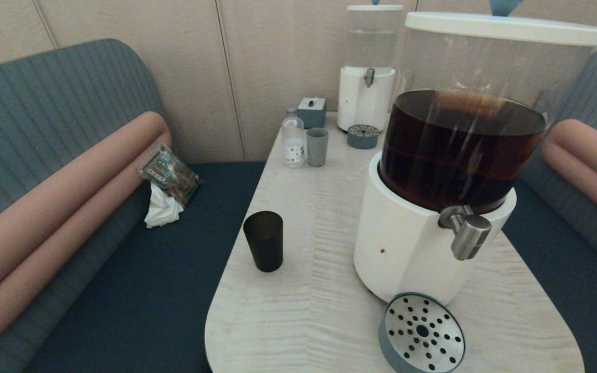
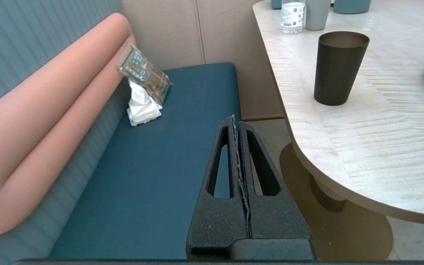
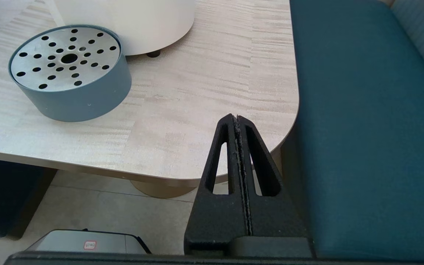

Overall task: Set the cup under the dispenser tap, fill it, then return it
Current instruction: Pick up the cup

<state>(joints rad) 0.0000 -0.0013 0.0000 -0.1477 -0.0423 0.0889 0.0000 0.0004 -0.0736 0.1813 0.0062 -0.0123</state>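
The black cup stands upright and empty near the table's left edge; the left wrist view also shows the cup. The brushed-steel dispenser tap juts from the white base of the big dispenser holding dark brown liquid. Below the tap sits a round drip tray with a perforated steel top, seen too as the drip tray. My left gripper is shut and empty, low beside the table over the blue bench, well short of the cup. My right gripper is shut and empty by the table's near right corner.
At the table's far end stand a clear-liquid dispenser, a small water bottle, a pale grey-green cup, a tissue box and a second drip tray. A snack packet and crumpled tissue lie on the left bench.
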